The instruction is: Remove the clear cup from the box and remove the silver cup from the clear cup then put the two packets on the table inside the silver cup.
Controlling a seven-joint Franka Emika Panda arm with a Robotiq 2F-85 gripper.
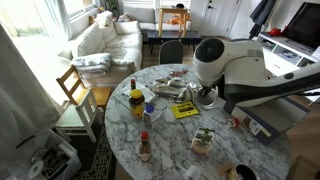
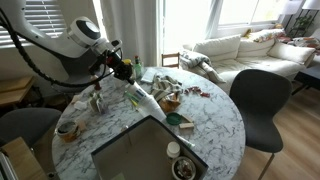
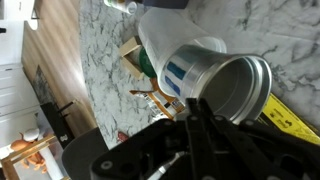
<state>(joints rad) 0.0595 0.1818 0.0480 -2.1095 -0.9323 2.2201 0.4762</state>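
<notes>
In the wrist view my gripper [image 3: 193, 106] is shut on the rim of the silver cup [image 3: 225, 80], which lies tilted on its side. The silver cup is nested in the clear cup [image 3: 155, 40] and sticks out of its mouth. In an exterior view the gripper [image 2: 127, 72] holds the nested cups [image 2: 140, 96] above the marble table [image 2: 215, 115], behind the blue-grey box [image 2: 130, 155]. A yellow packet [image 3: 291, 121] lies just past the cups, also seen as the yellow packet [image 1: 185, 110]. An orange-and-white packet [image 3: 155, 96] lies under the cups. In an exterior view the arm largely hides the gripper [image 1: 207, 98].
Bottles [image 1: 137, 100] and a small one [image 1: 145, 148] stand on the round table [image 1: 170, 150], with a potted plant [image 1: 203, 140] near its front. Loose items [image 2: 168, 92] clutter the middle. A dark chair [image 2: 262, 95] and a wooden chair [image 1: 76, 95] stand beside the table.
</notes>
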